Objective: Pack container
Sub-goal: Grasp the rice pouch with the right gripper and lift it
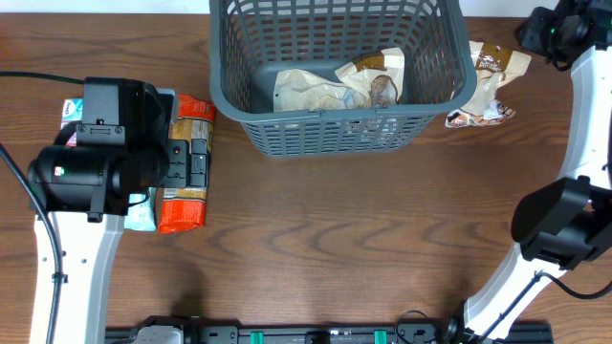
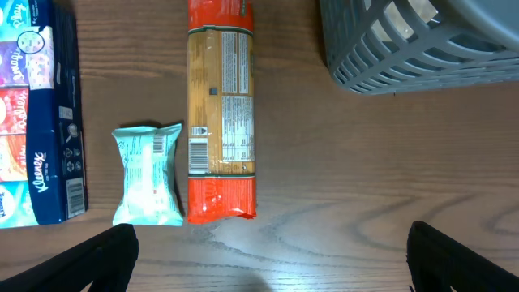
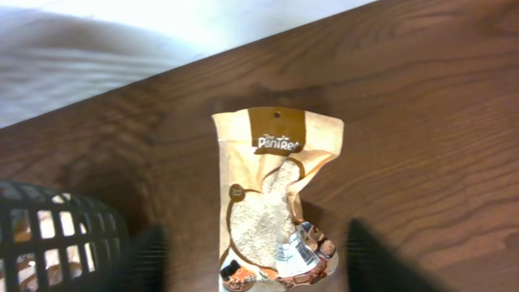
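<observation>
The dark grey basket (image 1: 339,134) stands at the back middle of the table and holds two tan snack packets (image 1: 335,88). Its corner shows in the left wrist view (image 2: 422,40) and its side in the right wrist view (image 3: 49,239). My left gripper (image 2: 272,268) is open and empty above bare table, just short of a long orange-red packet (image 2: 221,113) and a small teal packet (image 2: 148,174). My right gripper (image 3: 263,259) is open and hovers astride a tan and brown snack pouch (image 3: 276,195), which lies on the table right of the basket (image 1: 488,84).
A blue Kleenex tissue pack (image 2: 40,113) lies left of the teal packet. The left arm (image 1: 96,162) covers much of these items from overhead. The right arm (image 1: 559,229) runs along the table's right side. The table's far edge (image 3: 162,65) is just behind the pouch.
</observation>
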Controlling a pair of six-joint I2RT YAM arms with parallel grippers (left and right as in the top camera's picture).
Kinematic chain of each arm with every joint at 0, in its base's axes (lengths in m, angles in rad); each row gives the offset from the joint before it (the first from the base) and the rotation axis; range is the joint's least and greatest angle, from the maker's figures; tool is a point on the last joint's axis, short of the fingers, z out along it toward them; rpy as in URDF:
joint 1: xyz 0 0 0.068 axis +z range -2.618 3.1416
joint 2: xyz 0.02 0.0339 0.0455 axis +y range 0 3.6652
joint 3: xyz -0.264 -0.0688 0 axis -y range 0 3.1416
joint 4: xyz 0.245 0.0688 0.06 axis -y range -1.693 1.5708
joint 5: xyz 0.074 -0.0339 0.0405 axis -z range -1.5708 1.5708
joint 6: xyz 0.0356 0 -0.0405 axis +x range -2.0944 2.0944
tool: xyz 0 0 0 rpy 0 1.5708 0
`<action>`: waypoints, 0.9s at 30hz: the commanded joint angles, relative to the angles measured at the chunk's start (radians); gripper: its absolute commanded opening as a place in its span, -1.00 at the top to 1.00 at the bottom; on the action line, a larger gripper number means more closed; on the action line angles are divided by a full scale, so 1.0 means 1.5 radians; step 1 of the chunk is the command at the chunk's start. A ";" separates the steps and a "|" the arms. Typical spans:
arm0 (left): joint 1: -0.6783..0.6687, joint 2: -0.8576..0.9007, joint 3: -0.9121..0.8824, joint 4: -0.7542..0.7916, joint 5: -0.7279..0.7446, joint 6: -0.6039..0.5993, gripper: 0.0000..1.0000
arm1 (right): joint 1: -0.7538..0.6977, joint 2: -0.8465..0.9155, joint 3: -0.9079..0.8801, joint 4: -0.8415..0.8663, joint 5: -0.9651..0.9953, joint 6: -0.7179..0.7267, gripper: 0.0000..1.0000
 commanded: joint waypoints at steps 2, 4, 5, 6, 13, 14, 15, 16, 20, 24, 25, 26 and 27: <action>0.003 0.001 0.007 -0.001 -0.006 -0.005 -0.98 | 0.002 -0.005 -0.002 0.000 -0.025 0.004 0.30; 0.003 0.001 0.007 -0.001 -0.006 -0.005 -0.97 | 0.002 -0.005 -0.002 0.000 -0.025 0.004 0.98; 0.003 0.001 0.007 -0.001 -0.006 -0.005 -0.97 | 0.002 -0.005 -0.002 0.000 -0.025 0.004 0.97; 0.003 0.001 0.007 -0.001 -0.006 -0.005 -0.97 | 0.002 -0.005 -0.002 0.000 -0.024 0.004 0.97; 0.003 0.001 0.007 -0.001 -0.006 -0.005 -0.97 | 0.002 -0.005 -0.002 0.003 -0.023 0.005 0.97; 0.003 0.001 0.007 -0.001 -0.006 -0.005 -0.97 | 0.002 -0.005 -0.002 0.003 -0.022 0.006 0.97; 0.003 0.001 0.007 -0.001 -0.006 -0.005 -0.97 | 0.002 -0.005 -0.002 0.003 -0.019 0.007 0.97; 0.003 0.001 0.007 -0.001 -0.006 -0.005 -0.97 | 0.002 -0.005 -0.003 0.003 -0.016 0.006 0.97; 0.003 0.001 0.007 -0.001 -0.006 -0.005 -0.97 | 0.002 -0.003 -0.022 0.002 0.020 0.006 0.96; 0.003 0.001 0.007 -0.001 -0.006 -0.005 -0.97 | 0.002 0.011 -0.064 0.000 0.031 -0.001 0.98; 0.003 0.001 0.007 -0.001 -0.006 -0.005 -0.97 | 0.002 0.017 -0.077 0.000 0.031 -0.001 0.97; 0.003 0.001 0.007 -0.001 -0.006 -0.005 -0.97 | 0.002 0.023 -0.091 0.000 0.031 -0.001 0.97; 0.003 0.001 0.007 -0.001 -0.006 -0.005 -0.97 | 0.003 0.029 -0.105 0.000 0.031 -0.001 0.97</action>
